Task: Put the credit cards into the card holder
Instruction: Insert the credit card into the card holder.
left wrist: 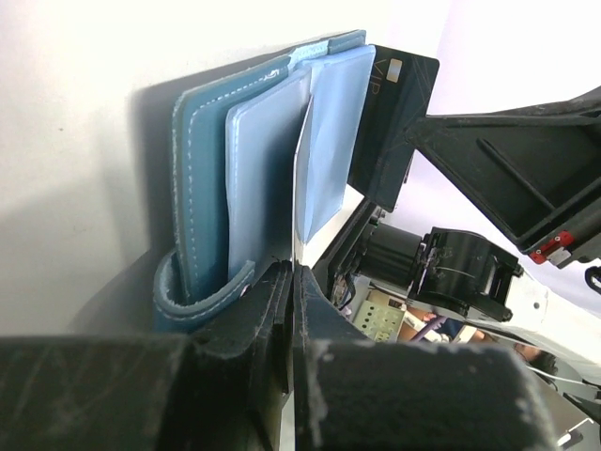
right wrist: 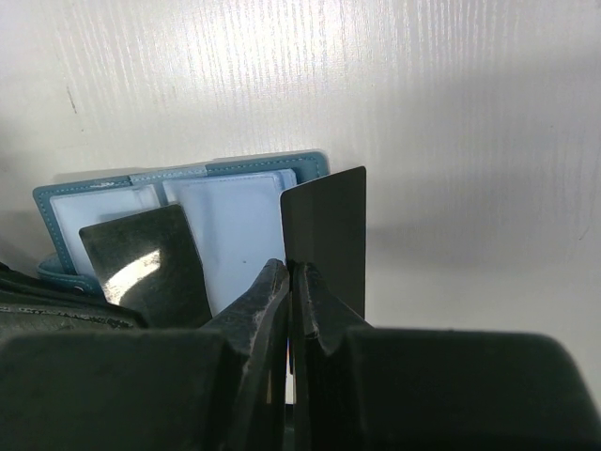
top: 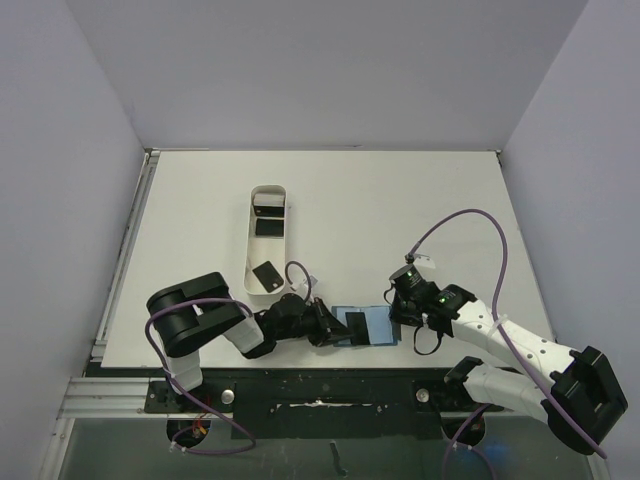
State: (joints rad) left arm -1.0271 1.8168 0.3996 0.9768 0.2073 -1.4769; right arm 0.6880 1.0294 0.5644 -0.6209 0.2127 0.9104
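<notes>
Card holder [top: 380, 325] is laid open by the table's near edge, between both hands. A black card [right wrist: 324, 225] is pinched upright at its right edge by the right hand [right wrist: 291, 277]. A second card [right wrist: 146, 263] is held over its left panel by the left hand.

Stitched teal leather on the card holder [right wrist: 230, 225] (smooth plastic inside); credit cards [right wrist: 146, 263] glossy black.

Top external view: set high behind the arm bases [top: 187, 378], looking down on the whole white table [top: 400, 200]. Wrist views: close and low, facing each other across the open teal-blue bifold wallet [top: 375, 325] [left wrist: 207, 169] [right wrist: 235, 216], common to all three.
</notes>
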